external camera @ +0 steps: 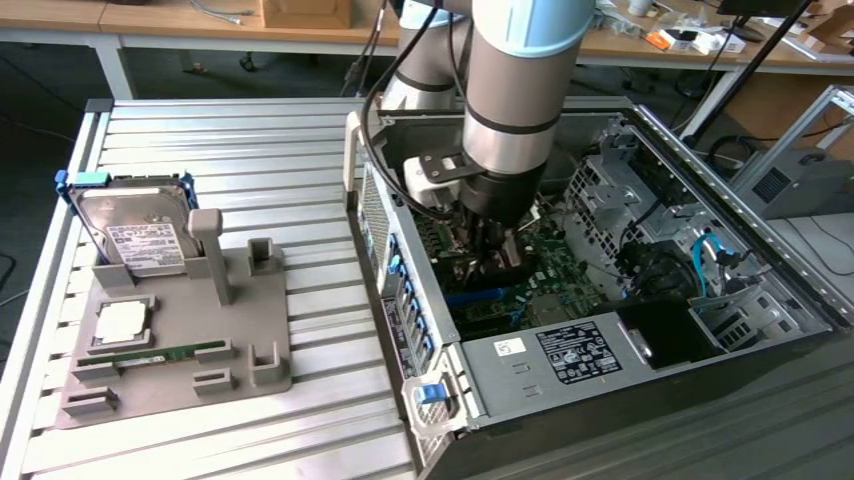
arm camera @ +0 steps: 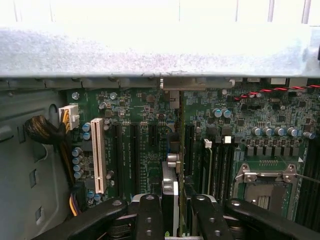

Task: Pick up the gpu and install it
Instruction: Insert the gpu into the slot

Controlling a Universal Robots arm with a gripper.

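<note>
A: Where is the gpu [arm camera: 172,192]?

B: Inside the open computer case [external camera: 747,300], standing on edge above the motherboard [arm camera: 145,145]. The gripper [arm camera: 172,220] is clamped on it, one finger on each face.

A: Is it seated in a slot?

B: Hard to tell; its lower edge seems to be near a dark slot a few slots away from the white slot [arm camera: 97,155], but the contact itself is hidden.

A: And outside the case?

B: On the worktop [external camera: 267,150], a grey holder [external camera: 254,350] carries the hard drive [external camera: 140,235] upright and a RAM stick [external camera: 154,355] standing on its long edge.
</note>
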